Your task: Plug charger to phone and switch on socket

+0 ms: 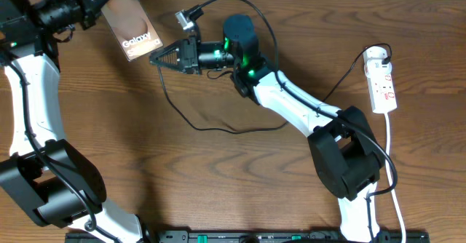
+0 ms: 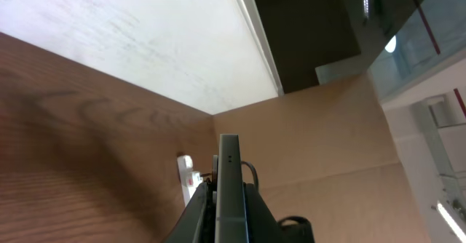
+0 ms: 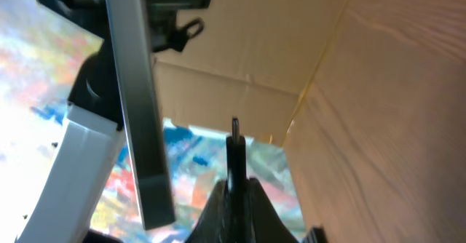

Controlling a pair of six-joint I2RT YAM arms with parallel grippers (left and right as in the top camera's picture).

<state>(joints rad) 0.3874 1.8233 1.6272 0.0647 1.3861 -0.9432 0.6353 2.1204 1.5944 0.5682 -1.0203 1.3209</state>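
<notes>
The left claw is clamped on the phone near the top-left corner of the table. The right claw pinches the charger plug just beside the phone. The socket lies at the right edge.

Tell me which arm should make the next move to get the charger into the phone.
Right. The right gripper is shut on the plug, tip aimed at the phone with a gap left. The left gripper just holds the phone up.

phone brown, white lettering | socket white, red marks | charger black
</notes>
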